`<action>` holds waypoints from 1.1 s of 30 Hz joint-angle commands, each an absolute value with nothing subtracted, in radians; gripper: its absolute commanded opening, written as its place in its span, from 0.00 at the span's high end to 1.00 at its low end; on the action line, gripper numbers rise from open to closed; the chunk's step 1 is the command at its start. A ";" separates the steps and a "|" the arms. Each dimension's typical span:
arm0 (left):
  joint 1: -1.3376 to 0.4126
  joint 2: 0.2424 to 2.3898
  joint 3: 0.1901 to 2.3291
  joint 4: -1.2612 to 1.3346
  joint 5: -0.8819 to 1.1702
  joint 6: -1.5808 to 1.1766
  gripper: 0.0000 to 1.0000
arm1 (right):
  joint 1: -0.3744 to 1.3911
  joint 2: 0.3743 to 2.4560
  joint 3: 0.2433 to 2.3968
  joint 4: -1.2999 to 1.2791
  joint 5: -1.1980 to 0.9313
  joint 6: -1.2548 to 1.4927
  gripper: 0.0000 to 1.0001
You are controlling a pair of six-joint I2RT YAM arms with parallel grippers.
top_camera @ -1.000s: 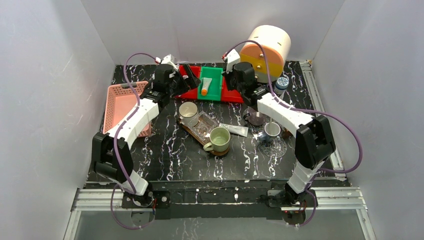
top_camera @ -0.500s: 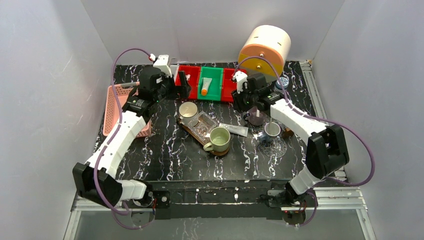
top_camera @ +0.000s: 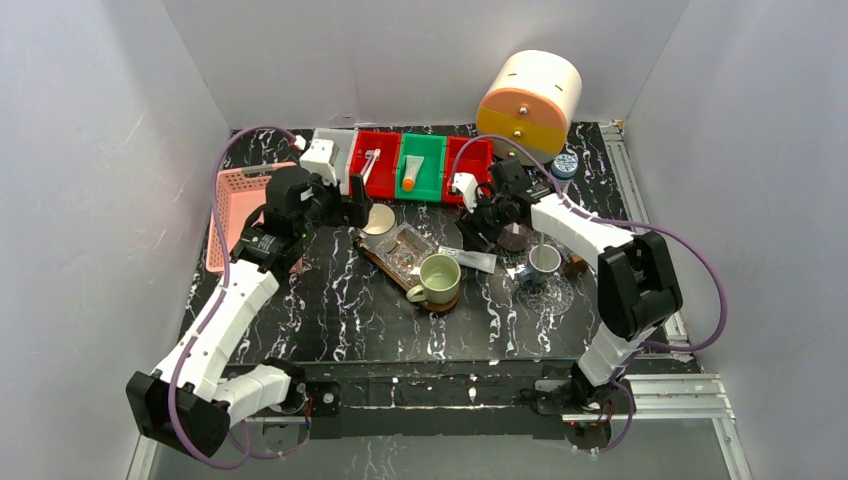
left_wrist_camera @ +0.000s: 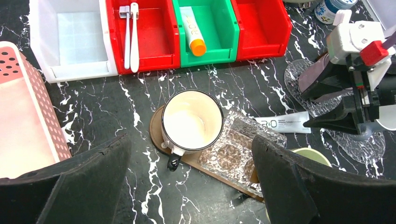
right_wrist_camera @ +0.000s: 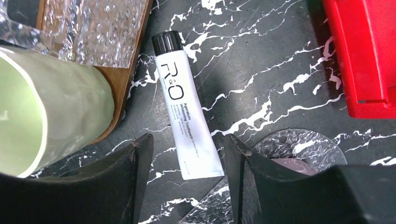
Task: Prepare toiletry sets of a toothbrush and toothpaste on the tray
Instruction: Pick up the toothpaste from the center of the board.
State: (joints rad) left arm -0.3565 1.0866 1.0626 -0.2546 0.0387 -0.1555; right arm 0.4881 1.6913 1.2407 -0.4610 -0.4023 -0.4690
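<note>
Two slim white toothbrushes (left_wrist_camera: 131, 35) lie side by side in a red bin (top_camera: 372, 163). An orange-capped toothpaste tube (left_wrist_camera: 194, 30) rests in the green bin (top_camera: 424, 185). A dark-capped white toothpaste tube (right_wrist_camera: 187, 107) lies flat on the black table right of the wooden tray (left_wrist_camera: 156, 128). My right gripper (right_wrist_camera: 189, 177) is open above this tube's crimped end, holding nothing; in the top view it (top_camera: 478, 225) hovers just behind the tube (top_camera: 468, 260). My left gripper (left_wrist_camera: 191, 186) is wide open and empty over the tray's white mug (left_wrist_camera: 191, 121).
The tray also carries a glass dish (left_wrist_camera: 238, 149) and a green mug (top_camera: 438, 278). An empty white bin (left_wrist_camera: 70, 37) and a pink basket (top_camera: 240, 215) stand at the back left, a second red bin right of the green one. A cream-orange drum (top_camera: 530, 95), a small cup (top_camera: 545, 260) and glass coasters (right_wrist_camera: 299, 144) are on the right.
Both arms drew back from the bins toward the table's middle. The right gripper opened and came over the dark-capped tube. The left gripper left the red bin, uncovering the toothbrushes.
</note>
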 commanded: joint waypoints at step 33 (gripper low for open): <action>-0.377 1.032 1.000 -0.212 -0.020 -0.121 0.02 | 0.564 1.886 1.244 -0.348 -0.273 -0.660 0.49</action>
